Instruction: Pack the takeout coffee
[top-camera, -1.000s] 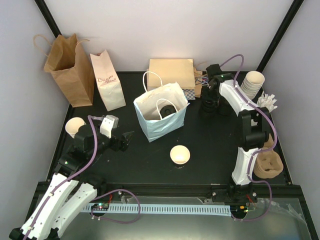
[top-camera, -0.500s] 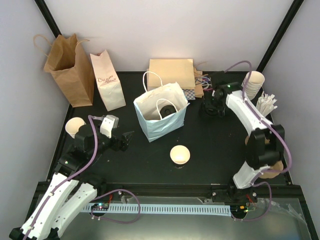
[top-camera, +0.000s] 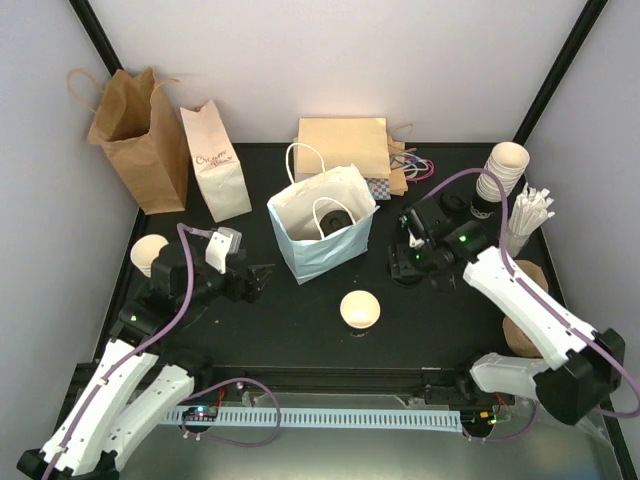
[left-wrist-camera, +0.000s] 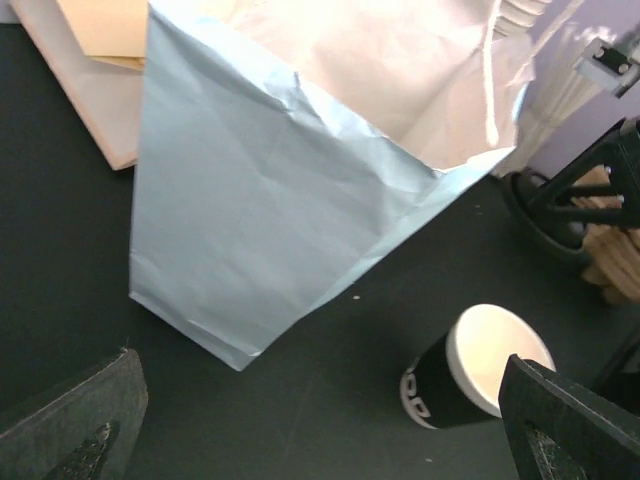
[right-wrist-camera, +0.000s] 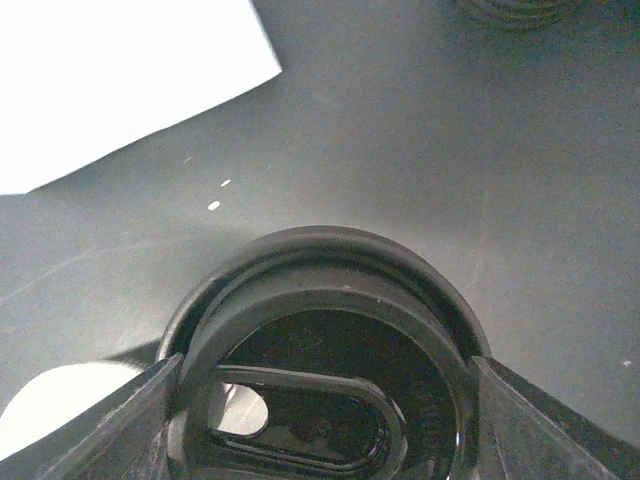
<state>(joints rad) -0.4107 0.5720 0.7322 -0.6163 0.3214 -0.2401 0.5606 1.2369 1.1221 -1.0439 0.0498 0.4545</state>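
On the counter (top-camera: 435, 325), before the bag (top-camera: 312, 250), the open cup (top-camera: 360, 309) may tip, I think, if the lid (right-wrist-camera: 320, 262) lands off-centre: it stands apart from the right claw (top-camera: 408, 260) that grips this lid, to its left and nearer the bases, while the left claw (top-camera: 258, 277) is wide open, empty.

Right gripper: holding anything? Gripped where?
A black lid: the right gripper clamps it across opposite edges of its rim. The left gripper is open and holds nothing.
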